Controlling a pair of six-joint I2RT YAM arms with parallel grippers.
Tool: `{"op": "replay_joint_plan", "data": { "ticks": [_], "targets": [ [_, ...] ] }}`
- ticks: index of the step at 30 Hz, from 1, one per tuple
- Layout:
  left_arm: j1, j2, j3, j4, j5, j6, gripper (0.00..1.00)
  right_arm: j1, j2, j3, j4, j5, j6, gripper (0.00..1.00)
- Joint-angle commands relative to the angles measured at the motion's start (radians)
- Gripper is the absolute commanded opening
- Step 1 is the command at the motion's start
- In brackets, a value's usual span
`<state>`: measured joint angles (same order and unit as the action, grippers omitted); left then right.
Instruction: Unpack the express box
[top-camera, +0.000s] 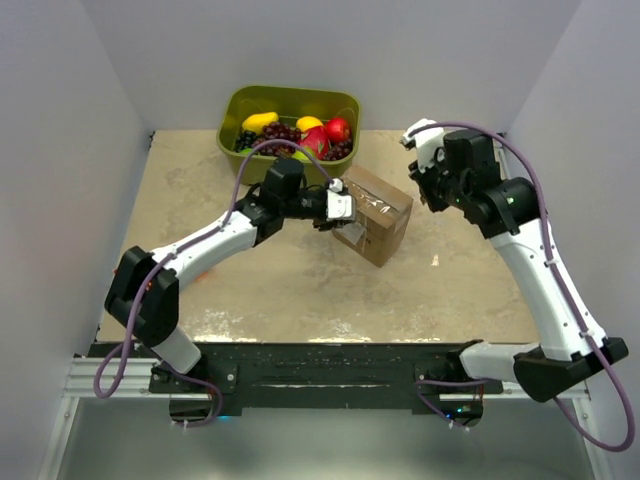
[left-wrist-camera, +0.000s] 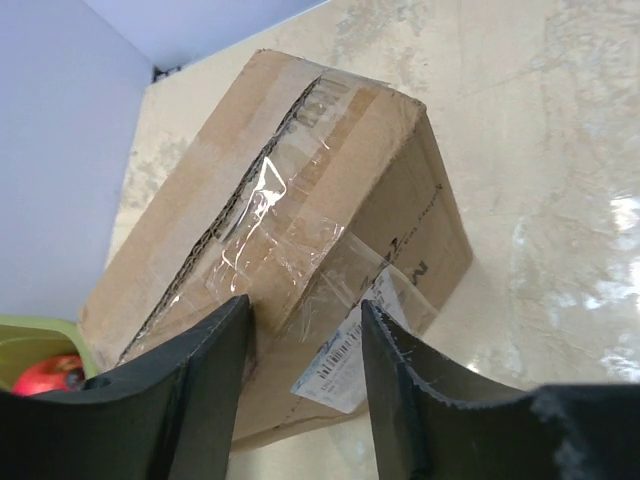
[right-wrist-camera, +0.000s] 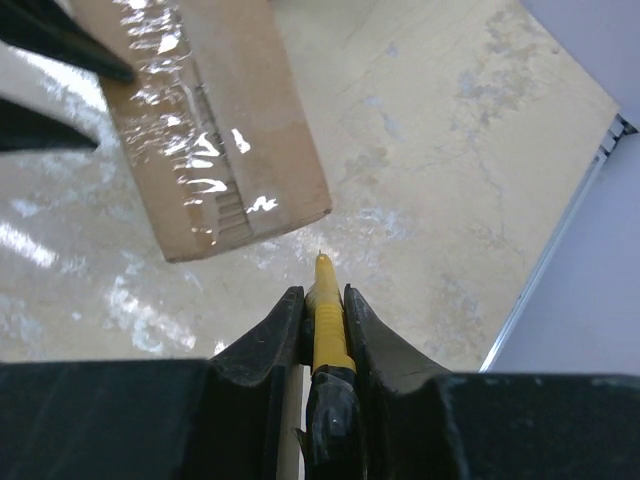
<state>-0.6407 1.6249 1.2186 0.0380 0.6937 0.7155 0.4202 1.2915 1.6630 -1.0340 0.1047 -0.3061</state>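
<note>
Express box (top-camera: 373, 213): glossy-taped brown cardboard | left jaws parted | right jaws clamp slim yellow tool (right-wrist-camera: 325, 310)

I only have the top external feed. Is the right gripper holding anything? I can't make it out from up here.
Observer: Yes. The right wrist view shows the right gripper shut on a slim yellow tool, with its tip pointing forward.
Operator: Is that tip on the express box yet?
Observer: No. A strip of bare table shows between the tip and the express box.
Operator: And is the left gripper clamped on the box?
Observer: In the left wrist view the left gripper has its fingers apart. The box's corner with the white label shows between them. I can't tell whether the fingers touch it.
</note>
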Motion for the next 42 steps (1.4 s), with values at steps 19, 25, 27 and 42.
{"op": "replay_joint_plan", "data": {
  "ticks": [19, 25, 27, 42],
  "targets": [
    [0.395, -0.003, 0.05, -0.021, -0.246, -0.761, 0.62, -0.034, 0.113, -0.166, 0.314, 0.106, 0.179, 0.0],
    [0.392, -0.12, -0.129, 0.043, -0.151, -0.795, 0.63, 0.049, 0.235, -0.065, 0.361, 0.061, 0.211, 0.0],
    [0.392, -0.151, -0.18, 0.028, -0.135, -0.775, 0.63, 0.098, 0.288, -0.02, 0.362, 0.05, 0.216, 0.0],
    [0.377, -0.094, -0.206, 0.104, -0.09, -0.662, 0.64, -0.012, 0.384, 0.136, 0.364, 0.113, 0.214, 0.0]
  ]
}}
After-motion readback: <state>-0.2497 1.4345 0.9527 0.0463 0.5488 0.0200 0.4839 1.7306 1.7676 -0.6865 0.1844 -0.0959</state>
